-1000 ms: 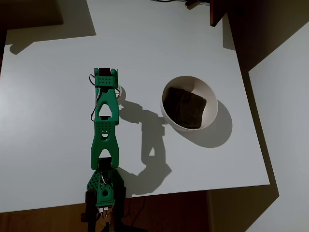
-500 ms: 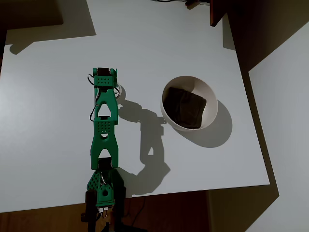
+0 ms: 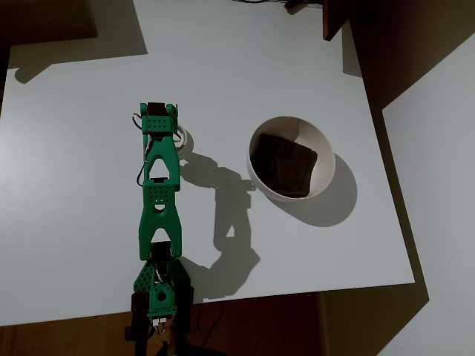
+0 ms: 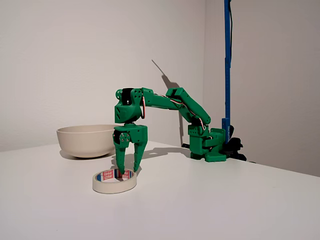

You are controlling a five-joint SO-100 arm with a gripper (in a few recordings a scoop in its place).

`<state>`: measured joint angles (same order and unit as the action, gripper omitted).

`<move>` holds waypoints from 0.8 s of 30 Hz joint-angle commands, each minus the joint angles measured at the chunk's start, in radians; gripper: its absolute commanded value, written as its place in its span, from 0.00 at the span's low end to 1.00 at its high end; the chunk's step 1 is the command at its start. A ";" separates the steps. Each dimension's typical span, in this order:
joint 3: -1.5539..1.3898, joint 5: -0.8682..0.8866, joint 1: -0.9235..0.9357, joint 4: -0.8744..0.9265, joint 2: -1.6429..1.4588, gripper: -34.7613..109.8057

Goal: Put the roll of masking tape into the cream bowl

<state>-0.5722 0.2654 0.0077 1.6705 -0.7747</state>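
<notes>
The roll of masking tape [image 4: 114,182] lies flat on the white table, a red-blue mark inside its ring. My green gripper [image 4: 128,171] points straight down over it, open. One fingertip [image 4: 120,171] reaches inside the ring, the other stands at the ring's right rim. From above, the wrist covers most of the roll of masking tape [image 3: 184,139], leaving a sliver beside the gripper [image 3: 163,133]. The cream bowl [image 3: 326,159] stands to the right in the overhead view, a dark brown patch at its bottom. In the fixed view the cream bowl [image 4: 86,140] sits behind and left of the tape.
The arm's base [image 3: 158,297] is clamped at the table's near edge in the overhead view. A blue pole [image 4: 227,60] rises behind the base. The table's right edge [image 3: 386,185] runs close past the bowl. A dark reddish post [image 3: 334,18] stands at the far corner.
The gripper has shifted slightly up and left in the overhead view, so a little more of the tape shows beside it. The bowl has not moved.
</notes>
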 commanded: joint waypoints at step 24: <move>0.055 0.011 0.002 0.075 -0.025 0.33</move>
<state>-0.5722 0.2577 0.0077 1.7365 -0.7701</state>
